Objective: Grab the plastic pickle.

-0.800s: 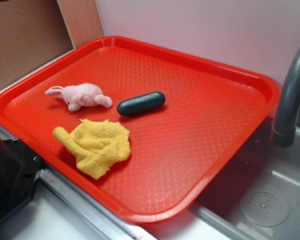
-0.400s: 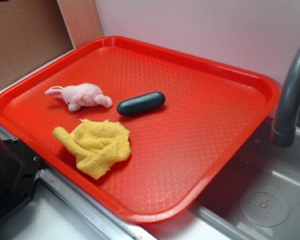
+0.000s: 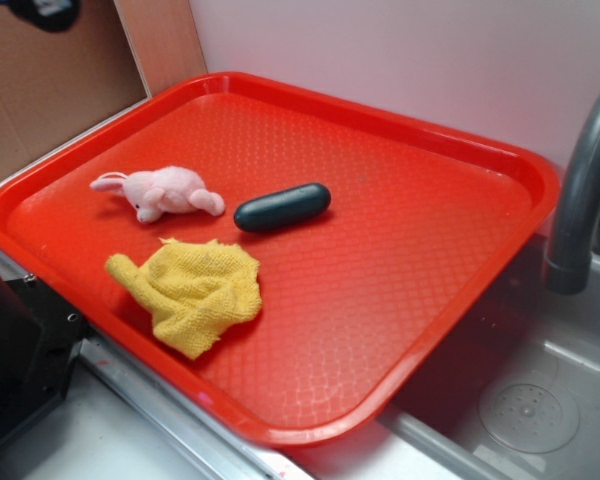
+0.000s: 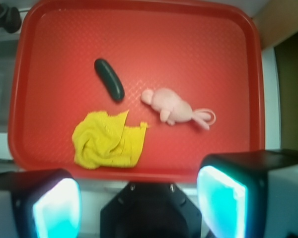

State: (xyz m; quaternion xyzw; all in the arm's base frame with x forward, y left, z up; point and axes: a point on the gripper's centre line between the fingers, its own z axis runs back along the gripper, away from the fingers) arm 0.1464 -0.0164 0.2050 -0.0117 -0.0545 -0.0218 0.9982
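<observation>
Your pincer (image 4: 139,198) spread open, empty, well short of the plastic pickle (image 3: 282,207), pink plush toy (image 3: 166,191) just beside the pickle

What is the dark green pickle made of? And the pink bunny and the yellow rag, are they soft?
The pickle looks like hard, smooth plastic: its dark skin shows a faint shine and no wrinkles. The pink bunny looks like soft plush, with a fuzzy, matte surface. The yellow rag looks like woven cloth, crumpled into folds with a nubby texture. All three lie on a shiny red plastic-looking tray.
</observation>
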